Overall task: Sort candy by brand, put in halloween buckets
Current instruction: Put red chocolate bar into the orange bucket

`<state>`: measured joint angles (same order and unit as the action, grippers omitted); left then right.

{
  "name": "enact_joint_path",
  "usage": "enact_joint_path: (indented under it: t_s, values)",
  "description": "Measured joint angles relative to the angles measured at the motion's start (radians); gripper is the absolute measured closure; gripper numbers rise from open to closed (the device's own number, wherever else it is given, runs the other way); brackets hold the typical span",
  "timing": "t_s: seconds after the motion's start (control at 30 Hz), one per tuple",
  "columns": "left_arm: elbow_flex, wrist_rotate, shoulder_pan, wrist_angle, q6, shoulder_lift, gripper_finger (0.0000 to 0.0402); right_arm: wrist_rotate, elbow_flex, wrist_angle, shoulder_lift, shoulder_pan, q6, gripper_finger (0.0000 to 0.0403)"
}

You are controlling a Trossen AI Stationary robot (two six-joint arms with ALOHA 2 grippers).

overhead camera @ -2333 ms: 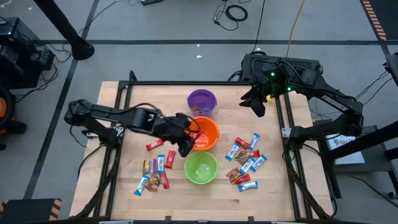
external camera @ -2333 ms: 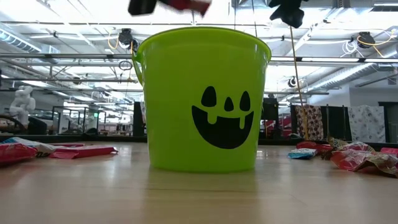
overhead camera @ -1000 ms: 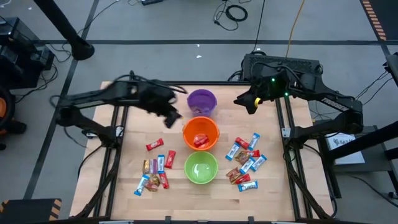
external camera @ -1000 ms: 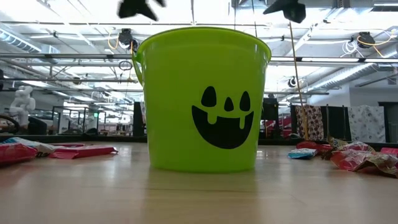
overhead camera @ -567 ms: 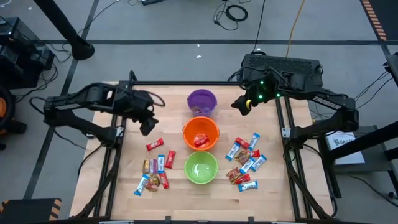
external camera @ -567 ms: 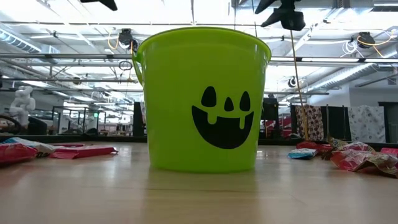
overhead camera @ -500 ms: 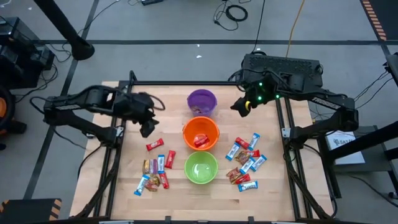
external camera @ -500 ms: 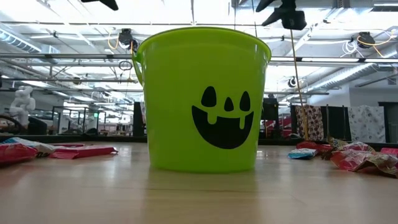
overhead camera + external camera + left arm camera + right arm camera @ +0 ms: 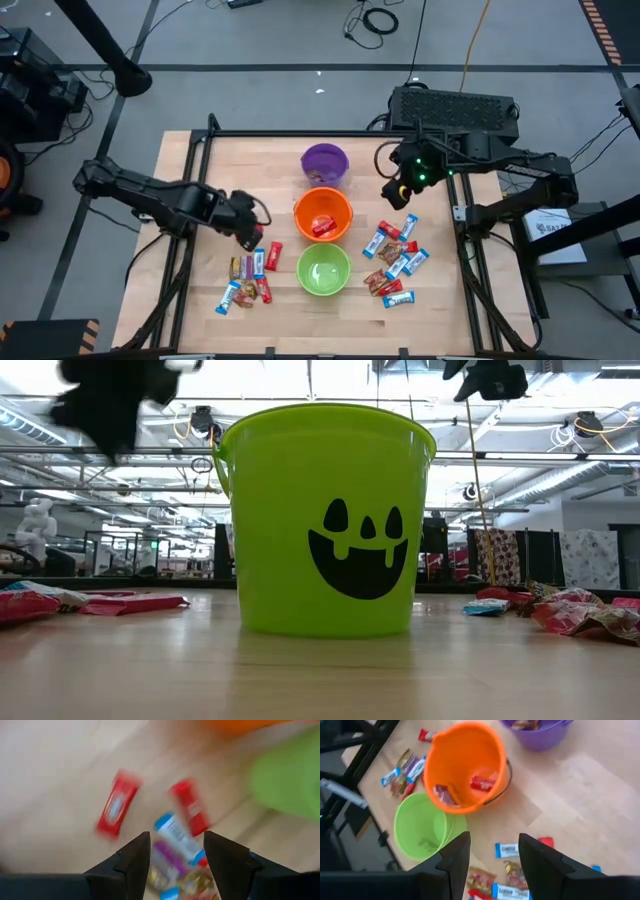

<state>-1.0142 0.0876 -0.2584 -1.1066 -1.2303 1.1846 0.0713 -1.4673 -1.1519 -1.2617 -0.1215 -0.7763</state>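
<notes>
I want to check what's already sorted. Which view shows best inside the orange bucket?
The right wrist view: the orange bucket tilts open, showing red candy inside. The high view shows red candy there too, only smaller. The low view hides it behind the green bucket; the left wrist view catches only a blurred edge.

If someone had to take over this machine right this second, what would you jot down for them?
Left gripper: open, empty, over the left candy pile.
Right gripper: open, empty, raised between the purple bucket and the right candy pile.
Buckets sit in a row mid-table: purple, orange, green.
Done: red bars in the orange bucket, some candy in the purple one.
Left: the green bucket looks empty; both piles are still unsorted.
</notes>
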Motion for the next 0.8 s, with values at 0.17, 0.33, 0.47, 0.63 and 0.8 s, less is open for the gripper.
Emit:
enact_joint_path:
  t_s: [0.17,0.33,0.47,0.63,0.8]
  values:
    - [0.096,-0.095,-0.066,0.010,-0.270,-0.001,0.0210,-0.055,0.000,0.034,0.000,0.011,-0.024,0.0243]
    - [0.156,-0.116,-0.123,0.075,-0.362,0.000,0.0210,-0.048,0.000,0.037,0.000,0.013,-0.030,0.0243]
    - [0.188,-0.117,-0.148,0.149,-0.382,-0.001,0.0210,-0.047,0.000,0.043,0.000,0.013,-0.056,0.0243]
    - [0.236,-0.092,-0.166,0.347,-0.355,0.000,0.0210,-0.052,0.000,0.060,0.000,0.012,-0.057,0.0243]
    - [0.281,-0.013,-0.176,0.494,-0.309,0.031,0.0210,-0.074,0.000,0.087,0.000,0.012,-0.052,0.0243]
